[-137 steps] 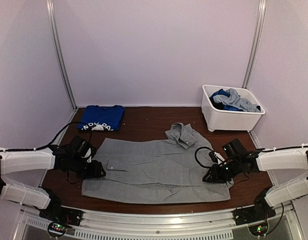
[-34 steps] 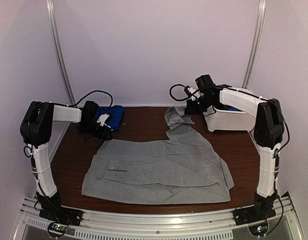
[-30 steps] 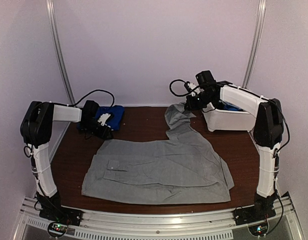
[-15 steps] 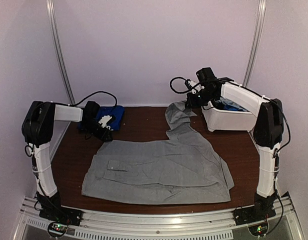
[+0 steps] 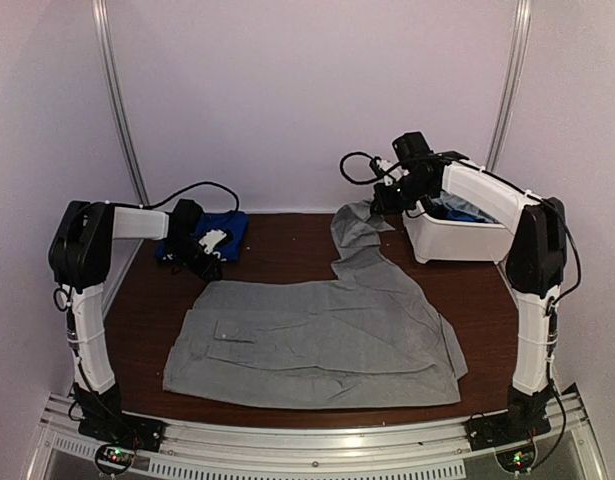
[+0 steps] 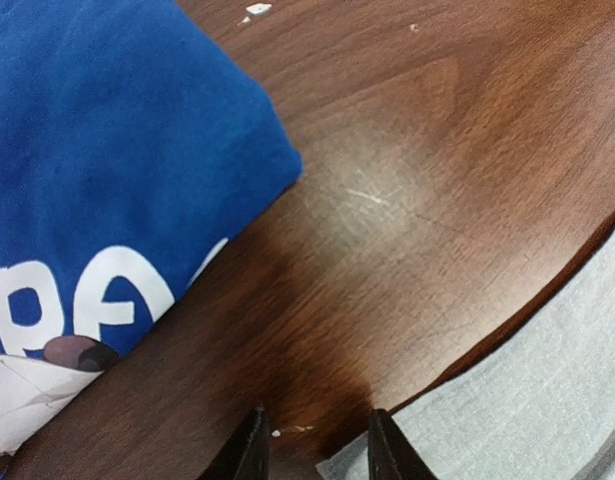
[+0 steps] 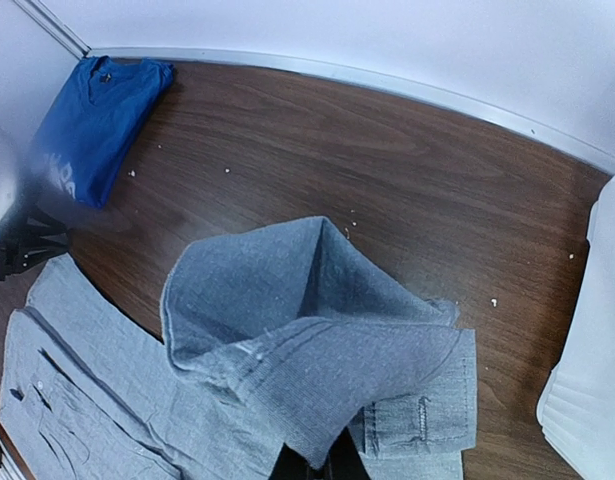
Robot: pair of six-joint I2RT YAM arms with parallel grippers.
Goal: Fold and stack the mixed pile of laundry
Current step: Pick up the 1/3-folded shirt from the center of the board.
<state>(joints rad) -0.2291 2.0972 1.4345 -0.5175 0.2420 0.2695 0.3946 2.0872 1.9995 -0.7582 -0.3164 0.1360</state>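
— What lies closest to you?

— The grey shirt (image 5: pixel 317 335). It is spread flat over the near half of the table (image 5: pixel 287 250), with its hem running along the near edge. Bare wood shows as a strip down each side edge.

— And the room past it?

— There is open wood in the middle, between the shirt's body and the far edge.

— Your left side?

— My left gripper (image 6: pixel 315 450) sits low over the table towards the far left corner. Its jaws stand a narrow gap apart with a corner of the grey shirt between them. The folded blue shirt (image 6: pixel 107 150) with white print is near, in that far left corner, and I am not touching it.

— Your right?

— My right gripper (image 5: pixel 379 205) is raised above the far right part of the table, clamped on one end of the grey shirt. That end hangs from it as a strip down to the flat body.

— Any containers?

— Yes, the white bin (image 5: pixel 457 240) in the far right corner, just beside my right gripper. Inside it is a bundle of clothes (image 5: pixel 467 210), blue and grey together.
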